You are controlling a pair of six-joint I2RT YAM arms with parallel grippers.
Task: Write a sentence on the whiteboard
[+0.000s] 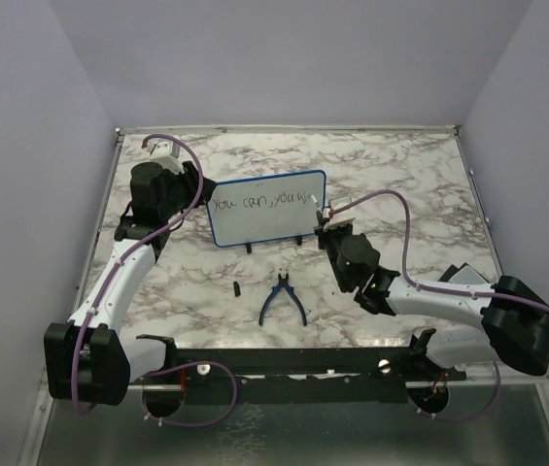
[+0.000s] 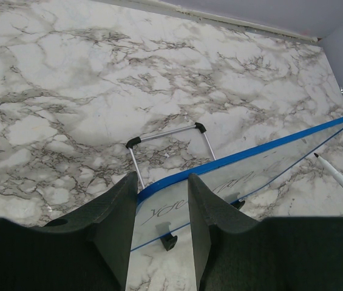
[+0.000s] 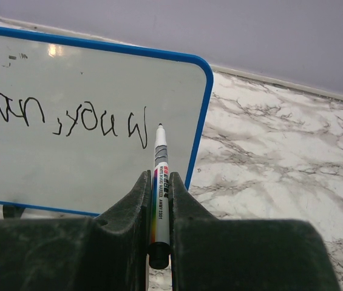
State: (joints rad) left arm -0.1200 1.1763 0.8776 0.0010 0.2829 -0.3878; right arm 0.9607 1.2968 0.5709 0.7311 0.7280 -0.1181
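Steadying the whiteboard upright on the counter, the left gripper clamps its left edge, probably against pen pressure. The right gripper pinches the marker, tip beside the unfinished sentence.

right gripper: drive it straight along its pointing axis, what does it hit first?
The marker clamped in the right gripper leads, so its tip meets the whiteboard first, just right of the sentence. Whether any gap is left can't be judged.
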